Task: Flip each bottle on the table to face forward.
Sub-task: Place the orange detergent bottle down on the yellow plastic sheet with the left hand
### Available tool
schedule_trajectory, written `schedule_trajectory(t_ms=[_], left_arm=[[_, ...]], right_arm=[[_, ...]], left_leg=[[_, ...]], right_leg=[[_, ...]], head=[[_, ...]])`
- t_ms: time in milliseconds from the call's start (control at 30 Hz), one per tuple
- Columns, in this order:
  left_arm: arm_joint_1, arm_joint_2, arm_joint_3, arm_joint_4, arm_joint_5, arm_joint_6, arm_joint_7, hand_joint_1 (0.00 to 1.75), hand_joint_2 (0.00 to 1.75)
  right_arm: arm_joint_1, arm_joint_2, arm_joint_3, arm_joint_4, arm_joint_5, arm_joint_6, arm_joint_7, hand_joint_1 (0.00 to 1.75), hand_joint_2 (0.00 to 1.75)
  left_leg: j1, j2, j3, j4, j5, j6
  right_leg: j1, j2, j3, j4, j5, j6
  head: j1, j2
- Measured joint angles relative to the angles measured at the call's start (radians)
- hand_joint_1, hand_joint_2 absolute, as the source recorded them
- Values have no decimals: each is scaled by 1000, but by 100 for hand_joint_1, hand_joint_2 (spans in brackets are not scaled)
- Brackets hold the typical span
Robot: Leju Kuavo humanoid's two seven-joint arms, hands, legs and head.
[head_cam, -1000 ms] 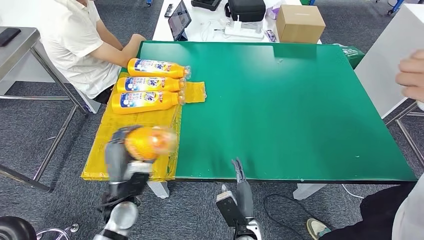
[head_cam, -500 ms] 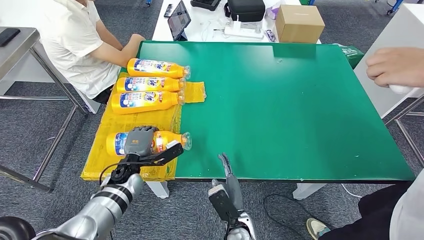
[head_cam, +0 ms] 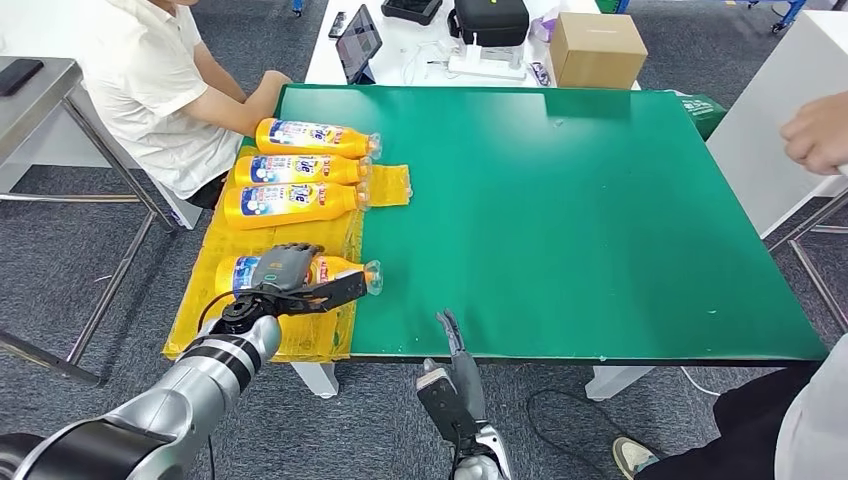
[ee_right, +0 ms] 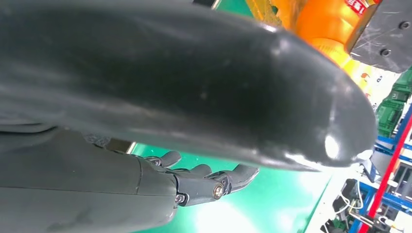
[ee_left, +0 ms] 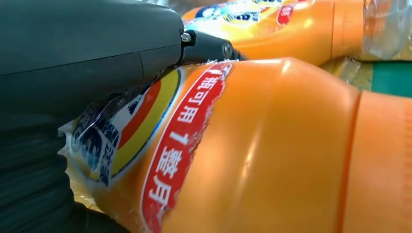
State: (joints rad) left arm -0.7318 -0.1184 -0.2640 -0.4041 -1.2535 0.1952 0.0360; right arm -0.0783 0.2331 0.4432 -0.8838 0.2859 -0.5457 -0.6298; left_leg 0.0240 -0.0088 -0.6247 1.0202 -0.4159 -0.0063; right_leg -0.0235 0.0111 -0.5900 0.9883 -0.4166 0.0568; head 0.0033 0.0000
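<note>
left hand (head_cam: 285, 272) with fingers (head_cam: 290, 258) wrapped over nearest orange bottle (head_cam: 335, 270), bottle lying label-up on yellow sheet (head_cam: 300, 338) at green bench (head_cam: 580, 220) near edge, three more bottles (head_cam: 290, 203) behind, right hand (head_cam: 455, 375) below bench edge, fingers extended, holding nothing

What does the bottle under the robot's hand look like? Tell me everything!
The bottle is bright orange and looks like shiny plastic. It lies on its side on the yellow sheet at the table's near-left edge, with its clear cap end poking onto the green. Its colourful label, blue, yellow and red with printed writing, faces up. The left hand rests over its middle, fingers lying along it. It lies apart from the three other bottles.
</note>
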Motion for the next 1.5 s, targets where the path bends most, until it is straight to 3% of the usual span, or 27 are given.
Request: schedule_trajectory(t_ms=[167,567,700,933,1200,1300,1500], left_arm=[[-20,0,2,3,85,-157,-116,0,175],[54,-10,-43,-94,419,-305,-338,0,175],[116,-15,-58,-168,536,-228,-368,0,175],[294,-44,-92,-425,718,62,-379,0,175],[401,-48,-177,-597,775,126,-410,0,175],[430,-47,-206,-648,821,103,-407,0,175],[501,-48,-223,-751,1149,-72,-390,0,175]], right_arm=[[-8,2,-11,20,1,-5,-16,0,0],[-34,7,-23,86,22,-23,-48,0,0],[-38,8,-28,101,23,-35,-53,0,0],[-28,8,-32,110,14,-61,-63,0,0],[-21,7,-35,107,-10,-79,-65,0,0],[-13,4,-36,88,-67,-22,-66,0,0],[67,-24,-35,-119,-241,264,-69,0,0]], left_leg=[[0,0,1,0,0,0],[0,-6,4,0,0,0],[0,-6,4,0,0,0],[0,-5,-2,0,0,0],[0,-5,-5,0,0,0],[0,-4,-5,0,0,0],[0,-5,-6,0,0,0]], right_leg=[[0,0,1,0,0,0],[0,-5,7,0,-1,0],[0,-5,6,0,-1,0],[0,-5,0,0,-1,0],[0,-5,-4,0,-1,0],[0,-5,-4,0,-1,0],[0,-5,-5,0,-1,0]], head=[[0,0],[0,0],[0,0],[0,0],[0,0],[0,0],[0,0]])
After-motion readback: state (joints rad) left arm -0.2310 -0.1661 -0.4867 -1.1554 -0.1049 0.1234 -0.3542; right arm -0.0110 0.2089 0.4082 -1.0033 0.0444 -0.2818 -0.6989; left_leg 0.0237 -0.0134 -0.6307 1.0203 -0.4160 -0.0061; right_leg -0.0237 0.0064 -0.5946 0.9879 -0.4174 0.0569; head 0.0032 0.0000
